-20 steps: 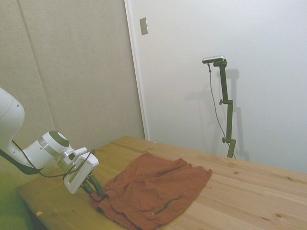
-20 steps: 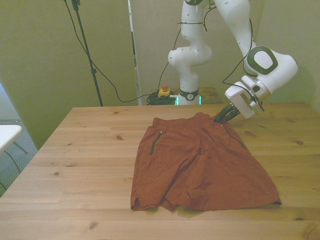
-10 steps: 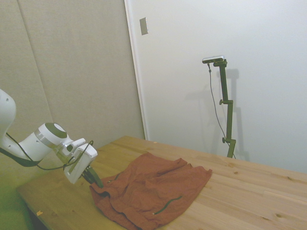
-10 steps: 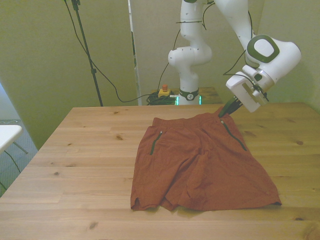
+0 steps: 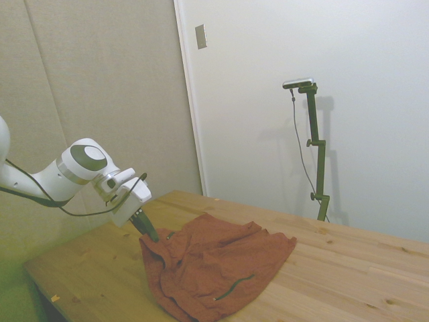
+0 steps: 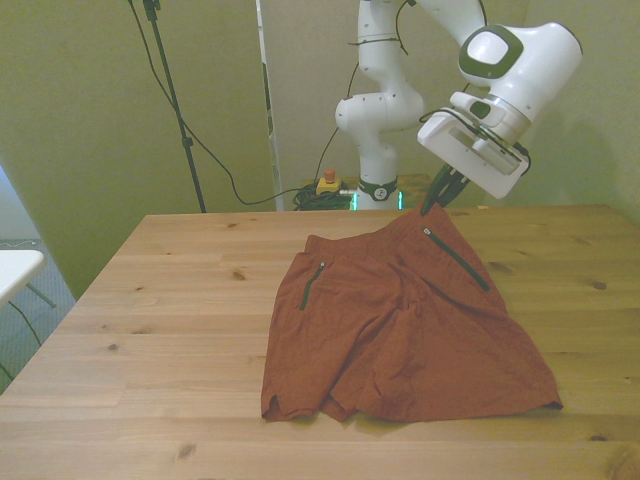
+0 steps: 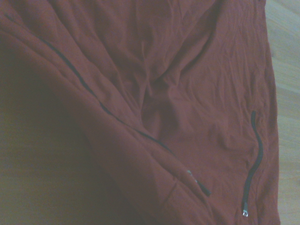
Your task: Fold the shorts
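One corner of the shorts (image 6: 400, 325) hangs lifted off the wooden surface (image 6: 160, 300), pinched at the waistband in the tool (image 6: 434, 203), whose fingers are closed on the cloth. Most of the garment lies spread and wrinkled on the surface, with nothing else near it; a white wall (image 5: 322, 100) stands behind.

Side, front views share shorts (image 5: 214, 272); wrist close above.

Soft, even indoor light fills the side and front views, both slightly grainy with a greenish-yellow cast toward their edges. The wrinkled rust-brown cloth shorts (image 6: 400, 330) cast a thin shadow on the pale wooden table (image 6: 180, 330). The wrist view is dim and soft, with one side of the cloth lost in deep shadow.
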Available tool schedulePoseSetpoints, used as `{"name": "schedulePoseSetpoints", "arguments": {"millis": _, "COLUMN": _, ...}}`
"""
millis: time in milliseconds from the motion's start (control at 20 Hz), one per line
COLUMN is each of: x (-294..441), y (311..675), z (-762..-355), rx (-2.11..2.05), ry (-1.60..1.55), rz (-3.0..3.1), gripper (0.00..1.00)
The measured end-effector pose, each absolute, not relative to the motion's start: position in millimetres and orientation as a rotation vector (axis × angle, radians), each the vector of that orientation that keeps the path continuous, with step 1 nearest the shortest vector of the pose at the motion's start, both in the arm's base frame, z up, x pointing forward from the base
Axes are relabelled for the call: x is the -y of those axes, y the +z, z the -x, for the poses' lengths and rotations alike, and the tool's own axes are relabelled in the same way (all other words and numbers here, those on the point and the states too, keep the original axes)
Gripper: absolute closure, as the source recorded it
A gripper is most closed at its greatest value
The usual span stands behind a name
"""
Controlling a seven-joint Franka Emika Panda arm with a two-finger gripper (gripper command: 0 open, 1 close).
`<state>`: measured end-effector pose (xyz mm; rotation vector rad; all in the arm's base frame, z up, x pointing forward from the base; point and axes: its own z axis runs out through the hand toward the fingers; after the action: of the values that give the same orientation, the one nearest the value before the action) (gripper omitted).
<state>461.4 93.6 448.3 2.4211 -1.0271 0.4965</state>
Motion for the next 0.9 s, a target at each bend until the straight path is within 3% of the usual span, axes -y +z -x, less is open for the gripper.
{"name": "schedulePoseSetpoints", "arguments": {"millis": 600, "x": 4.9, "y": 485.9, "z": -453.3, "rx": 1.351, "ry": 0.388, "rz": -2.608, "gripper": 1.0}}
{"name": "schedulePoseSetpoints", "arguments": {"millis": 900, "x": 66.9, "y": 453.3, "z": -436.6, "rx": 1.52, "ry": 0.284, "rz": -2.661, "gripper": 1.0}}
